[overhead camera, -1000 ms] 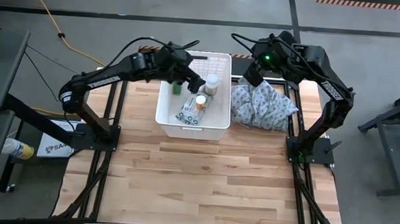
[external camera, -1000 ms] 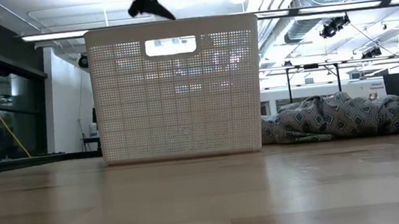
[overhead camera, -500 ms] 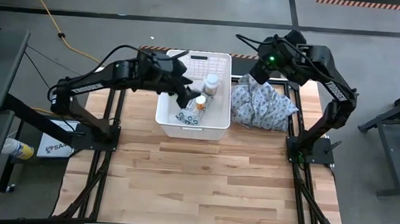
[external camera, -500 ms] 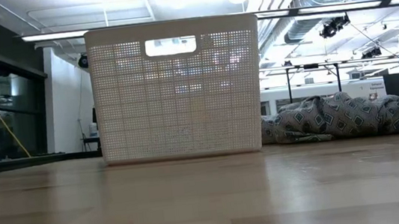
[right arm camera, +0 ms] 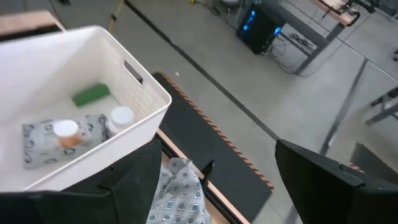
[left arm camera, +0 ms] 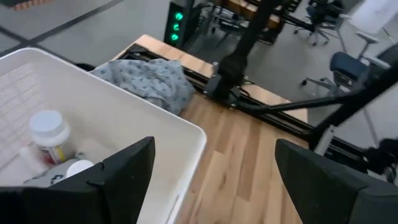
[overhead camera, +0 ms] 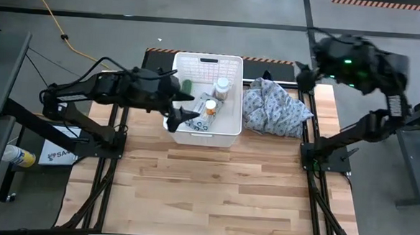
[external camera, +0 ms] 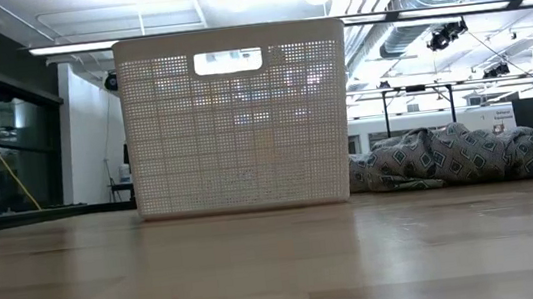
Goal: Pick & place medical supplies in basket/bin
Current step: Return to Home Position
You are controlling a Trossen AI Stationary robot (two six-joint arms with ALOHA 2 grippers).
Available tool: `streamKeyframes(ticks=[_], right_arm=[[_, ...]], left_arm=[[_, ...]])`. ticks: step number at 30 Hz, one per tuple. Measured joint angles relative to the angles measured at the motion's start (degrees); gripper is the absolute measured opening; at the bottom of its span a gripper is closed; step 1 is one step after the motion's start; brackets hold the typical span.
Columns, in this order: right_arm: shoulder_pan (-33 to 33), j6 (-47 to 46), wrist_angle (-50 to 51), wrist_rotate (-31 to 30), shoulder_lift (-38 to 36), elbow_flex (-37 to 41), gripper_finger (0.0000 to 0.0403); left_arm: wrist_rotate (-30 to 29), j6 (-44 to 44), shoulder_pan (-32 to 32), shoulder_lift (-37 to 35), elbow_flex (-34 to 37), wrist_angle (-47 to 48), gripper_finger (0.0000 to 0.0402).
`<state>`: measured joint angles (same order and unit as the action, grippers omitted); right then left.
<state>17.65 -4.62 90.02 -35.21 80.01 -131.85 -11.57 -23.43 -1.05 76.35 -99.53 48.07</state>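
Note:
The white lattice bin [overhead camera: 202,131] stands at the far middle of the table, and its handle-slot wall [external camera: 236,118] stands left of centre in the low view. Inside it lie a green cylinder [right arm camera: 91,94], a grey-green wipes packet [right arm camera: 40,138], a white-capped orange bottle [right arm camera: 65,130] and a white bottle [right arm camera: 121,116]. My left gripper [overhead camera: 181,116] is open and empty above the bin's near left corner. In the left wrist view it [left arm camera: 214,143] looks across the bin's rim. My right gripper [overhead camera: 302,74] is open and empty, raised over the table's far right corner.
A crumpled grey patterned cloth [overhead camera: 275,110] lies right of the bin, against the far right of the table, and shows as a low heap [external camera: 459,158] in the low view. Bare wood [overhead camera: 206,196] covers the near half of the table.
My left gripper has drawn back from over the bin's far part toward its near left corner and has risen out of the low view. My right arm has swung away from the bin and cloth toward the table's far right corner. The supplies in the bin have stayed put.

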Motion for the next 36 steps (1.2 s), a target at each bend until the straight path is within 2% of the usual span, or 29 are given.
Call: streamKeyframes(ticks=[5, 11, 14, 21, 25, 30, 33, 36], right_arm=[[-0.01, -0.05, 0.02, 1.52, -4.47, 0.00, 0.0304], [0.00, -0.06, -0.03, 1.56, -8.26, 0.10, 0.0304], [0.00, -0.52, -0.05, 1.58, -10.71, 2.86, 0.0304], [-0.02, -5.26, -1.32, 1.47, -20.55, 19.24, 0.0304], [-0.02, -5.89, -7.41, 2.83, -27.98, 29.39, 0.0304], [-0.02, -5.62, -17.22, 7.78, -37.22, 39.55, 0.0304], [-0.02, -5.93, -20.07, 9.80, -41.93, 44.12, 0.0304], [-0.02, -7.79, -21.57, 11.03, -46.07, 47.68, 0.0304]], left_arm=[[-1.32, 0.69, -4.21, -1.80, 0.00, 0.10, 0.0365], [-6.35, 0.64, -10.61, -2.93, 0.00, 0.26, 0.0365], [-8.38, 0.62, -13.90, -3.32, -0.07, 0.06, 0.0363], [-14.47, 0.53, -19.17, -4.06, -0.04, 0.53, 0.0367], [-15.42, 0.76, -20.38, -4.44, -0.04, 3.08, 0.0363], [-18.17, 0.71, -20.35, -5.02, 0.43, 5.10, 0.0366], [-18.78, 0.23, -20.36, -7.70, 4.24, 3.83, 0.0367], [-19.42, -0.39, -20.38, -12.66, 11.70, -1.05, 0.0365]])
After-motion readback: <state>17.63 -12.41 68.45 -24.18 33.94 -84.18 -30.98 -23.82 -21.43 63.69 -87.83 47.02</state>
